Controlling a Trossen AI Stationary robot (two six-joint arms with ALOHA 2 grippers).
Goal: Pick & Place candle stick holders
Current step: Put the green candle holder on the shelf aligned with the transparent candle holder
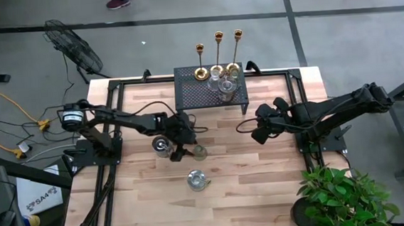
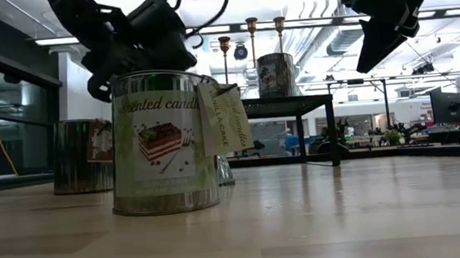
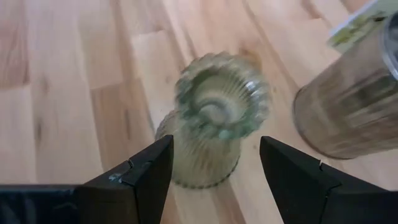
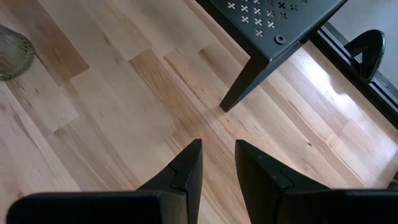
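Left gripper [image 1: 187,152] low over table [image 1: 264,187], fingers [image 3: 134,177] spread wide, straddling a ribbed clear glass holder [image 3: 211,118] standing upright on the wood; not pinched. Scented candle tin [image 1: 162,145] just beside it, another tin [image 1: 197,179] nearer the front edge. Black mesh stand [image 1: 193,92] at the back carries three brass stick holders [image 1: 219,55] plus clear glass holders [image 1: 226,86]. Right gripper [image 1: 258,134] hovers right of centre, fingers close together with a narrow gap, holding nothing.
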